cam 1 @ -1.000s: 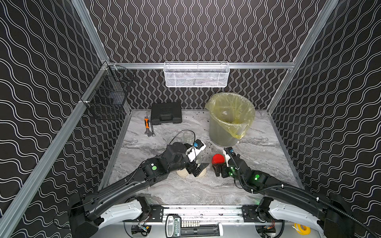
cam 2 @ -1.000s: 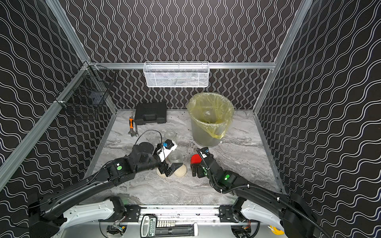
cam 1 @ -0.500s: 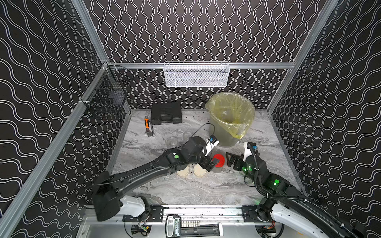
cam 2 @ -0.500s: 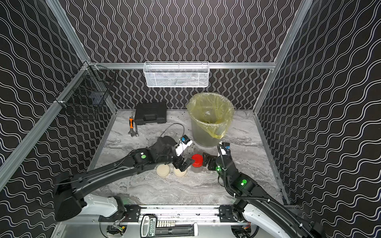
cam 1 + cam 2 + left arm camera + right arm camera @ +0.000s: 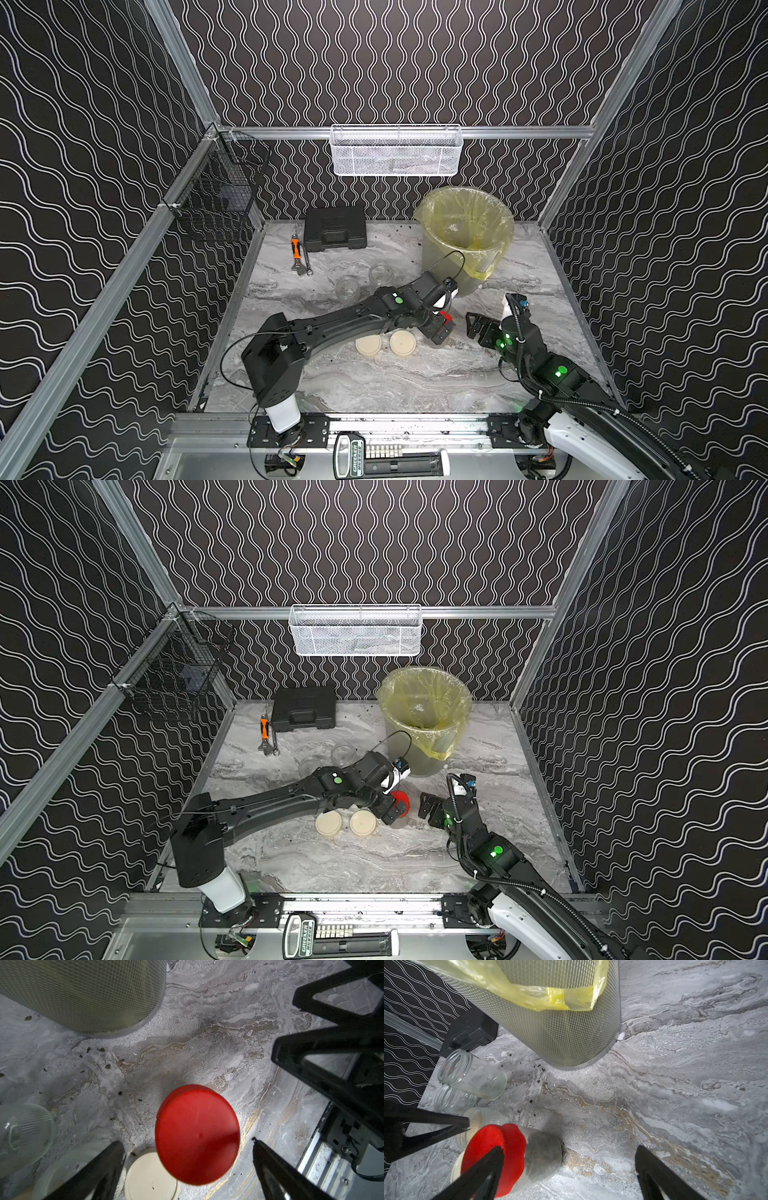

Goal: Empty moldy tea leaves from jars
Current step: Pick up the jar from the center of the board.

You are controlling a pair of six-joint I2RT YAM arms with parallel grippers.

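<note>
Jar position: red-lidded jar (image 5: 512,1157) stands on the surface (image 5: 675,1105). Its lid sits between the left jaws (image 5: 186,1142) with a gap at each finger, and just outside one finger of the right jaws (image 5: 569,1148).
Leaf position: no dark tea leaves show through that jar's glass. Loose specks (image 5: 537,1068) lie beyond both jaws, near the foot of the bucket (image 5: 560,1032).
Open room: bare surface lies between the right jaws and past them to the side wall (image 5: 665,249). The left jaws have the cream-lidded jars (image 5: 368,345) close on one side and the right jaws' fingers (image 5: 311,1043) near on the other.
Edges: the bucket wall is near, beyond the left jaws; the front rail (image 5: 415,426) is well behind both arms.
Jar count: six, namely one red-lidded, two cream-lidded and three open jars (image 5: 348,289).
Other count: one bucket lined with a yellow bag, one black case (image 5: 335,228), one wrench (image 5: 297,255), one white mesh basket (image 5: 395,151), one black wire basket (image 5: 216,203).
Left arm (image 5: 332,328): stretched low across the surface from its base, wrist bent down over the lid.
Right arm (image 5: 540,365): bent, reaching forward, jaws angled toward the jar.
Jaws state: both spread wide, nothing held.
</note>
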